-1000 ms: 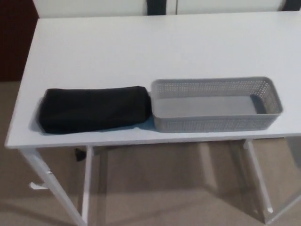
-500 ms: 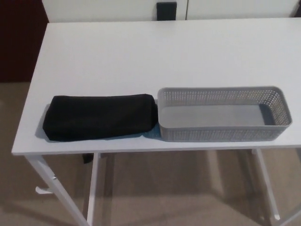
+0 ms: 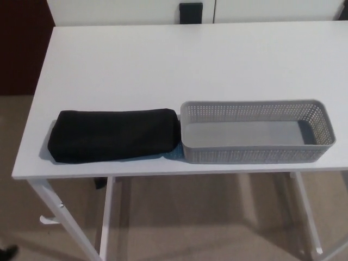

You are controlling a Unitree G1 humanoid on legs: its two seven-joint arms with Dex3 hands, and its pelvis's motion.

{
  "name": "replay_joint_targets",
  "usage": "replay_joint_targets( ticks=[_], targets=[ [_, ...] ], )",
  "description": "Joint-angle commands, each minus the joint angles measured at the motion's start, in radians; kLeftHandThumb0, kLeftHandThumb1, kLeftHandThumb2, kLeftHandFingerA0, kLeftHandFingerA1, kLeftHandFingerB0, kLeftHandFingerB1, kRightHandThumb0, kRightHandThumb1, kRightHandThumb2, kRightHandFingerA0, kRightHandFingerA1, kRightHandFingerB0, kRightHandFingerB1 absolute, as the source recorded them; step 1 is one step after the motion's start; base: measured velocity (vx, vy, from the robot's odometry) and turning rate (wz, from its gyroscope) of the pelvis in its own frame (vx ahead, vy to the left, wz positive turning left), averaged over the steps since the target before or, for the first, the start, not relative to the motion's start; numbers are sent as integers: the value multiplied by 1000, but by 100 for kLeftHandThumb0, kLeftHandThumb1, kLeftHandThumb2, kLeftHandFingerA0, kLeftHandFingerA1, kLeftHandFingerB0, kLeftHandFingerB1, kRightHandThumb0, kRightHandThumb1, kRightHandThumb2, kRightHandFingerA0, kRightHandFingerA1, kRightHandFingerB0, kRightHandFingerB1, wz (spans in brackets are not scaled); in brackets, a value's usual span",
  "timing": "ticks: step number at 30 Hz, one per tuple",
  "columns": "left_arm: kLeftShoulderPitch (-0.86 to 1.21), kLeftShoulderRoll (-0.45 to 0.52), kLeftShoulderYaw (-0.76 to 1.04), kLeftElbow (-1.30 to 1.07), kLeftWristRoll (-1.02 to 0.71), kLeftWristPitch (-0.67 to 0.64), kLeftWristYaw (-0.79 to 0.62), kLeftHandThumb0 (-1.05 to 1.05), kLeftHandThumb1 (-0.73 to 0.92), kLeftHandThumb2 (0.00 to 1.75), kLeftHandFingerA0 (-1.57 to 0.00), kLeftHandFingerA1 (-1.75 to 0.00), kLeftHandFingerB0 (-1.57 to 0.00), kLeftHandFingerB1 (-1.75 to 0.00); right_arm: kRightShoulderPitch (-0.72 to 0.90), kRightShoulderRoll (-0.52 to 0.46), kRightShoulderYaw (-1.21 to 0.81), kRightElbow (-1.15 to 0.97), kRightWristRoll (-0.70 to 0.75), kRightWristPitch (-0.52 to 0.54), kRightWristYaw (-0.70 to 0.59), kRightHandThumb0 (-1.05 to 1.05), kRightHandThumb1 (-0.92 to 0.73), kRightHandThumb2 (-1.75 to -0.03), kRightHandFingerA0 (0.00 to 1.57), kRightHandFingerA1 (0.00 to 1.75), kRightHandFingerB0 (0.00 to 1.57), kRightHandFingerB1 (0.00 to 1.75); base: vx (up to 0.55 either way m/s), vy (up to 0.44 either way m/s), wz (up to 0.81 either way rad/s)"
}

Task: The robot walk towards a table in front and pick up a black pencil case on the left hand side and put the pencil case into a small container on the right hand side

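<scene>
Pencil case lies at nine o'clock of the container, touching its end, long axis nine-to-three. We see only the tip of the left hand and no right hand, so cannot tell their state; we judge the left nearer.

A white table with slim white legs stands on a beige floor. A small white hook sticks out from the front left leg. Behind the table are white panels with a small black rectangle between them. A dark maroon surface fills the upper left. A small dark shape shows under the table edge, and another at the bottom left corner.
</scene>
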Motion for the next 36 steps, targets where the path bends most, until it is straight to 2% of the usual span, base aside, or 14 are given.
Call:
replay_joint_targets(
  ticks=[1, 2, 4, 5, 6, 7, 9, 14, 16, 18, 22, 24, 29, 36],
  targets=[
    [50, -6, 191, -110, -89, 53, 208, -53, 45, 68, 0, 0, 0, 0, 15, -18, -14, 2, 4, -12, -13, -57, -55, -57, 80, 47, 69, 45, 0, 0, 0],
    [67, 9, 216, -128, -58, 37, 261, -70, 41, 74, 0, -8, 0, 0, 23, -24, -15, 0, 4, -16, -11, -56, -56, -57, 79, 47, 69, 45, 0, 0, 0],
    [90, 20, 258, -125, -19, -34, 335, -68, 40, 73, 0, -8, 0, 0, 38, -36, -16, -8, 3, -23, -5, -56, -56, -58, 80, 47, 70, 45, 0, 0, 0],
    [91, 30, 273, -115, -17, -65, 350, -56, 50, 56, 0, -2, 0, 0, 34, -36, -18, -9, 6, -21, -3, -56, -56, -58, 80, 47, 72, 45, 0, 0, 0],
    [91, 40, 290, -106, -12, -95, 365, -56, 50, 56, 0, -2, 0, 0, 30, -35, -20, -9, 10, -18, -1, -56, -56, -58, 80, 47, 72, 45, 0, 0, 0],
    [99, 51, 311, -134, -12, -82, 369, -59, 45, 70, 0, 0, 0, 0, 26, -33, -22, -14, 12, -8, 0, -55, -55, -57, 80, 47, 72, 45, 0, 0, 0],
    [138, 69, 384, -250, -30, -92, 354, -78, 47, 79, 0, -1, 0, 0, 28, -31, -15, -15, 1, -10, -10, -55, -54, -57, 80, 46, 75, 45, 0, 0, 0],
    [141, 71, 489, -583, 0, -12, 372, -77, 48, 79, 0, -2, 0, 0, 2, -28, -16, -16, 3, -9, -9, -56, -54, -57, 80, 47, 73, 46, 0, 0, 0],
    [80, 88, 517, -704, -9, -43, 372, -70, 45, 76, 0, -8, 0, -1, -8, -30, -17, -19, 2, 14, -10, -56, -55, -57, 79, 46, 69, 45, 0, 0, 0],
    [14, 111, 500, -816, -44, -8, 319, -60, 39, 77, 0, -13, 0, -13, -18, -32, -22, -23, 8, 33, -8, -58, -51, -59, 78, 48, 65, 45, 0, 0, 0],
    [-115, 189, 394, -1019, -156, 127, 143, -60, 36, 68, 0, 0, 0, 0, -24, -27, -29, -19, 18, 29, -6, -54, -54, -57, 77, 47, 70, 46, 0, 0, 0],
    [-225, 265, 291, -1008, -152, 97, 14, -50, 32, 63, 0, 0, 0, 0, -23, -28, -23, -21, 9, 32, -11, -56, -52, -58, 77, 47, 68, 45, 0, 0, 0],
    [-389, 347, 97, -959, -84, 117, -145, -50, 34, 66, 0, 0, -4, -9, -7, -38, -28, -28, 10, 30, -9, -57, -53, -59, 77, 47, 67, 45, 0, 0, 0],
    [-646, 370, -193, -751, 86, 232, -325, -58, 38, 70, 0, 0, -1, -4, -28, -40, -21, -5, -7, 23, -14, -56, -55, -57, 79, 46, 71, 45, 0, 0, 0]
  ],
)
